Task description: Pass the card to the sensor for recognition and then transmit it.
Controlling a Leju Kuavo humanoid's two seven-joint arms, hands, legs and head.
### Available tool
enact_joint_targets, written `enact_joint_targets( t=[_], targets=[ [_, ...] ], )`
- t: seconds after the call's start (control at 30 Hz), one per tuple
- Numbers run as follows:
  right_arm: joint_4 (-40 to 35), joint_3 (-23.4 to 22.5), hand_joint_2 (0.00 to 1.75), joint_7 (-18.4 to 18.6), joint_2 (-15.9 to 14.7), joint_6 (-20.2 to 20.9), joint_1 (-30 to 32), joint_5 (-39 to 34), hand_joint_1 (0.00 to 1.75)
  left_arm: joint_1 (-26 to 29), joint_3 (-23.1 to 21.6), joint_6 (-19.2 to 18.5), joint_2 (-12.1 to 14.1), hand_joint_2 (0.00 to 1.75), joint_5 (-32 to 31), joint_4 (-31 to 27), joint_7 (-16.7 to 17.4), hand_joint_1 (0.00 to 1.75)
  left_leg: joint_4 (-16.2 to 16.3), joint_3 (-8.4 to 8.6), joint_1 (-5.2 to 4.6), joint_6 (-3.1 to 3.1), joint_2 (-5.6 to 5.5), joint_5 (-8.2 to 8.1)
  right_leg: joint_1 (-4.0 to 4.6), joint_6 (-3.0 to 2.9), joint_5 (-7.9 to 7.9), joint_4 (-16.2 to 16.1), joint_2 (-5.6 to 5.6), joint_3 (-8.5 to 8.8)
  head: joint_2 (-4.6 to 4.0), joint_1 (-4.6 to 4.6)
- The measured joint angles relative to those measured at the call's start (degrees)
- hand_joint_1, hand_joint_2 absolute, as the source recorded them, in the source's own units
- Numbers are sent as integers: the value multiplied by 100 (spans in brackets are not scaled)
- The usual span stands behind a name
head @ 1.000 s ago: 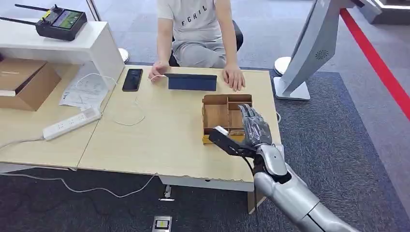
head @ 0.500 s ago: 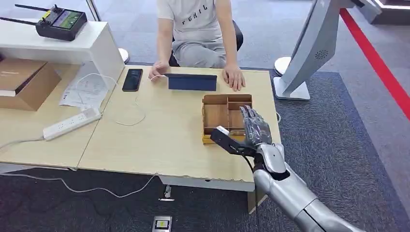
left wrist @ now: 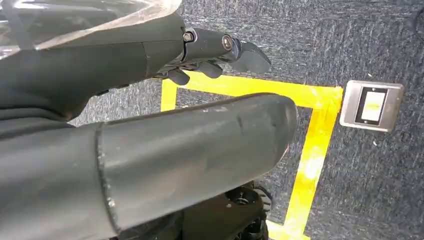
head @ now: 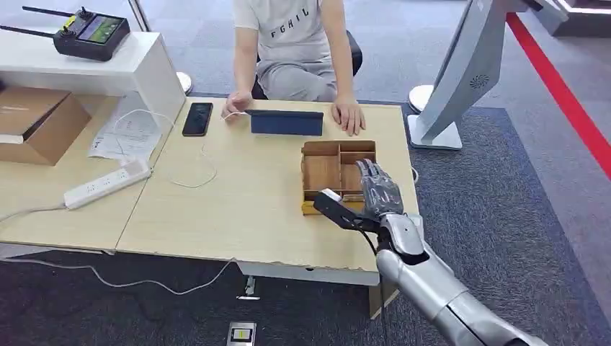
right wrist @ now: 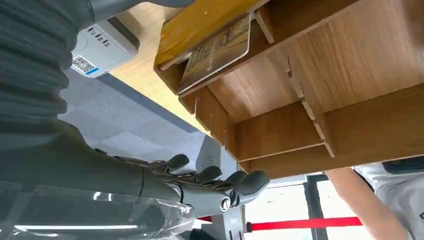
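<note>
Card (right wrist: 215, 52) flat in wooden tray (head: 320, 167) compartment; right hand (head: 380, 191) fingers (right wrist: 240, 182) spread, empty

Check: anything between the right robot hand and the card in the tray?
Nothing visible. The right robot hand hovers open over the wooden tray. The card lies uncovered in an end compartment; only the low divider walls stand near it.

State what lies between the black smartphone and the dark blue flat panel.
A person's hand and a thin white cable, in the head view.

Phone (head: 197, 119) left of dark blue panel
</note>
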Motion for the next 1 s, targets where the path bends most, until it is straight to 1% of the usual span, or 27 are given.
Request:
enact_joint_targets(
  t=[0.57, 1.0],
  targets=[
    [426, 61, 175, -39, 33, -15, -64, -63, 0, -6, 2, -24, 0, 0, -31, 0, -28, 0, 0, -1, 0, 0, 0, 0, 0, 0, 0, 0, 0, -1, 0, 0],
    [562, 81, 175, -92, 42, -17, -152, -81, 0, 21, 2, -24, 0, 0, 13, 0, -26, 0, 0, -1, 0, 0, 0, 0, 0, 0, 0, 0, 0, -1, 0, 0]
  ],
)
